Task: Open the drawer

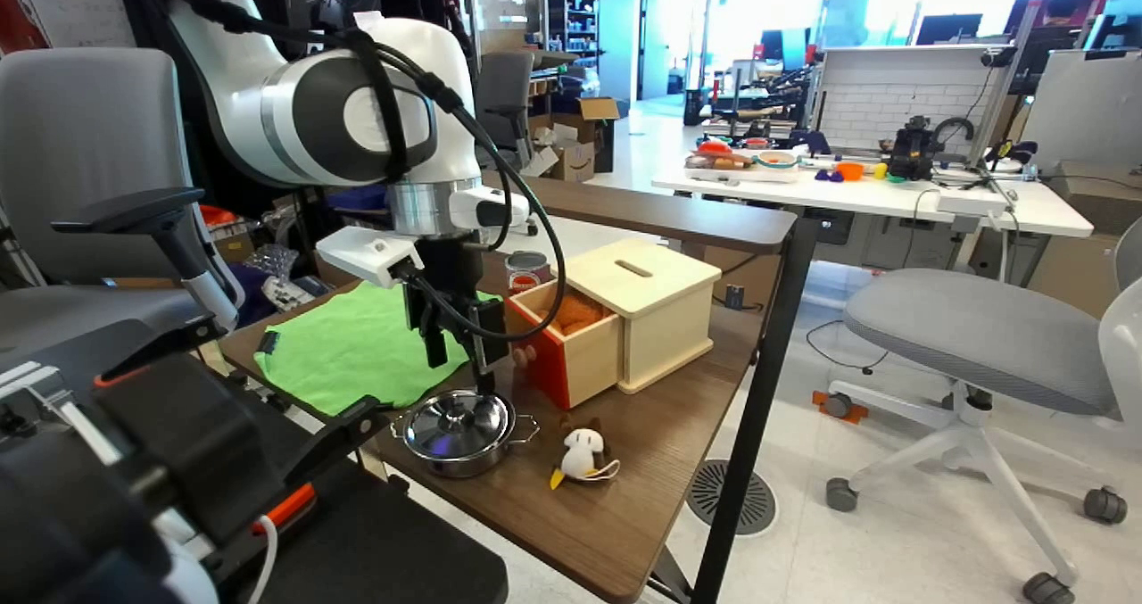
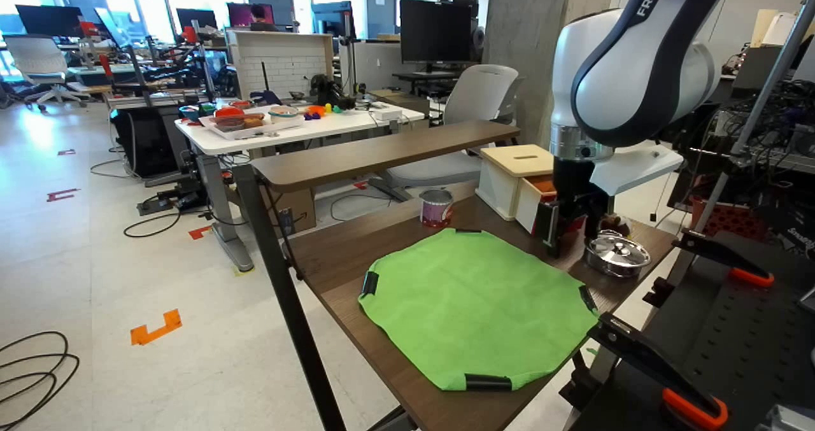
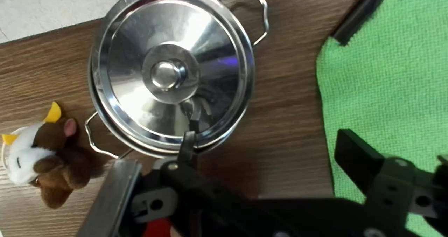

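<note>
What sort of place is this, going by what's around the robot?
Probably a robotics lab, perhaps within an open-plan office: there's a robot arm, a large black monitor and a gray office chair on casters.

- A dark-brown, wood-grained table [image 1: 647, 497] stood on black legs [image 1: 752, 426].
- A bright-green woven cloth [image 2: 477, 310] lay spread on it, with black strips [image 2: 488, 382] at its edges.
- A slot-topped light-wood box [image 1: 674, 332] stood near the cloth, its red-fronted drawer [image 1: 549, 376] partly out.
- A cylindrical, reddish-labelled can [image 2: 436, 211] stood upright just beside the cloth.
- A round, shiny, two-handled lidded metal pot [image 3: 171, 72] sat near the table's edge.
- A brown-and-white plush toy [image 3: 49, 161] with yellow tips lay near the pot, which stood between toy and cloth.
</note>
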### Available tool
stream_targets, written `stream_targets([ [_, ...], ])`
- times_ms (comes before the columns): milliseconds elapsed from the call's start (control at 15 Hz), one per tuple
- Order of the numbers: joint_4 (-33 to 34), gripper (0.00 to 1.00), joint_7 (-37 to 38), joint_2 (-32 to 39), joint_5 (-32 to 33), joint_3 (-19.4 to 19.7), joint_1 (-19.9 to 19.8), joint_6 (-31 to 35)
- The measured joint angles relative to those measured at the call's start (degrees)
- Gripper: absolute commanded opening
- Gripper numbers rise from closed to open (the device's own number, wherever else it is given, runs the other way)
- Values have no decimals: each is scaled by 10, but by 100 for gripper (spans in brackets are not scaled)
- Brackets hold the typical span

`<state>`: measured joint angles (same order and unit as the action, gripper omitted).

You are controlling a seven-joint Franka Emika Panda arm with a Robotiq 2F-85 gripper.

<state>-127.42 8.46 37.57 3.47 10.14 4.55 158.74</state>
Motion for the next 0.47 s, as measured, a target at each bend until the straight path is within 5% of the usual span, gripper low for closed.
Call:
stream_targets([
  [467,-85,100,-16,-110,25,2,0,11],
])
